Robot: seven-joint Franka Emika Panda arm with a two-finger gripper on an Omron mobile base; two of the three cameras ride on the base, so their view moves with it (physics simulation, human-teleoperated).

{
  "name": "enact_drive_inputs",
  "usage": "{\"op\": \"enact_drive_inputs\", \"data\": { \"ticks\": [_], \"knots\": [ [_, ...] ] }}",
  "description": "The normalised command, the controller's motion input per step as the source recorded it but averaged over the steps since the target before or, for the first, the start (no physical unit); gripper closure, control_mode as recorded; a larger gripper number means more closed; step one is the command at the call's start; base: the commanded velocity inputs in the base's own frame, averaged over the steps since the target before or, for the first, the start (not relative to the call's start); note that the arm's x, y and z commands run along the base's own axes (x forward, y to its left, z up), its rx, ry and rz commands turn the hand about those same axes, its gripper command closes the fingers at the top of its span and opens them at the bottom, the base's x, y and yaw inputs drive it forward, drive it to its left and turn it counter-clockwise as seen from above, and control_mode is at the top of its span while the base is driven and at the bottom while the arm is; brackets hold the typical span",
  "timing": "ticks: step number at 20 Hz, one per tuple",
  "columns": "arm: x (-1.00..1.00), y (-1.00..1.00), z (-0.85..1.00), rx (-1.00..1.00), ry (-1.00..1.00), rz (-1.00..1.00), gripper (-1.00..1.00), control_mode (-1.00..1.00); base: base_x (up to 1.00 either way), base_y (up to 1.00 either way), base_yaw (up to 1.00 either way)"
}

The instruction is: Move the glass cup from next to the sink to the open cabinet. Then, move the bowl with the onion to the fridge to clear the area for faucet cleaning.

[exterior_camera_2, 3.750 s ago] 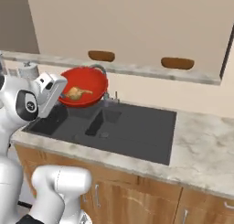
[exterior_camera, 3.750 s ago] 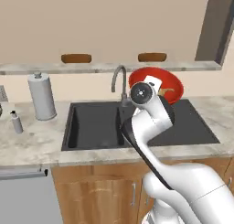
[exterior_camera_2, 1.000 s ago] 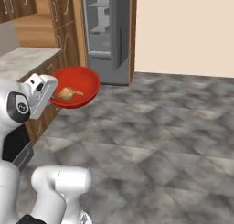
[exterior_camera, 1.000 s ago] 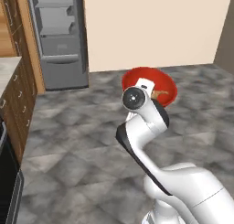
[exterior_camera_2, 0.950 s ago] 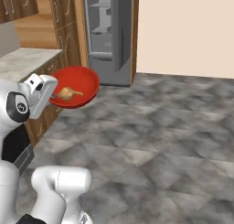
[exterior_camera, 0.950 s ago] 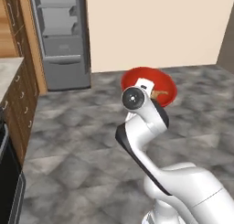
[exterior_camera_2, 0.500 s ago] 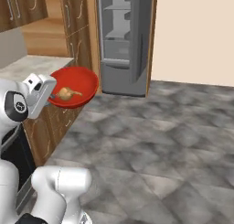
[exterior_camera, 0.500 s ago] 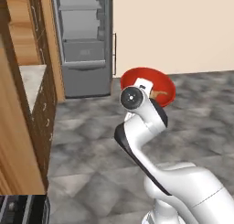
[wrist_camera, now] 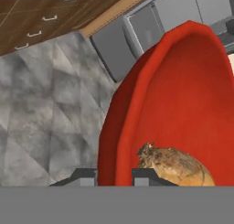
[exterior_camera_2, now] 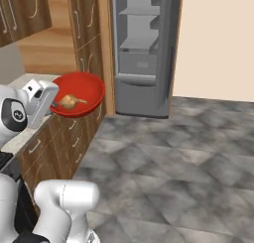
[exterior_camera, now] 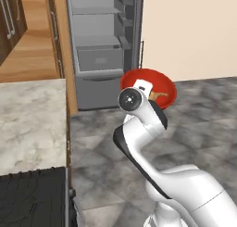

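Since a second ago my base has swung round and the fridge [exterior_camera: 104,45] now sits closer in both base views and more central in the left one; the scene shifted with the cameras, not the things. I see the red bowl [wrist_camera: 183,95] held up off the floor, its rim pinched between the end effector's [wrist_camera: 114,176] closed-down fingers — one tip outside the wall, one inside. The onion [wrist_camera: 176,166] lies in the bowl's low part, near the gripped rim. From the right base view the bowl [exterior_camera_2: 79,93] hangs beside the dark wood drawers [exterior_camera_2: 54,148]. Ahead, the fridge stands open — grey shelves and drawer showing. A marble countertop [exterior_camera: 30,119] lies at left.
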Motion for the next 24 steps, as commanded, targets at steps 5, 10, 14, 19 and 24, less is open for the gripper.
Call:
{"op": "enact_drive_inputs", "data": {
  "ticks": [5,10,14,19,24],
  "knots": [
    [0.0,0.0,0.0,0.0,0.0,0.0,1.0,1.0,1.0,0.45,-0.1],
    [0.0,0.0,0.0,0.0,0.0,0.0,1.0,1.0,1.0,0.07,-0.04],
    [0.0,0.0,0.0,0.0,0.0,0.0,1.0,1.0,1.0,0.08,0.0],
    [0.0,0.0,0.0,0.0,0.0,0.0,1.0,1.0,1.0,0.21,0.0],
    [0.0,0.0,0.0,0.0,0.0,0.0,1.0,1.0,1.0,0.15,0.0]
  ]
}}
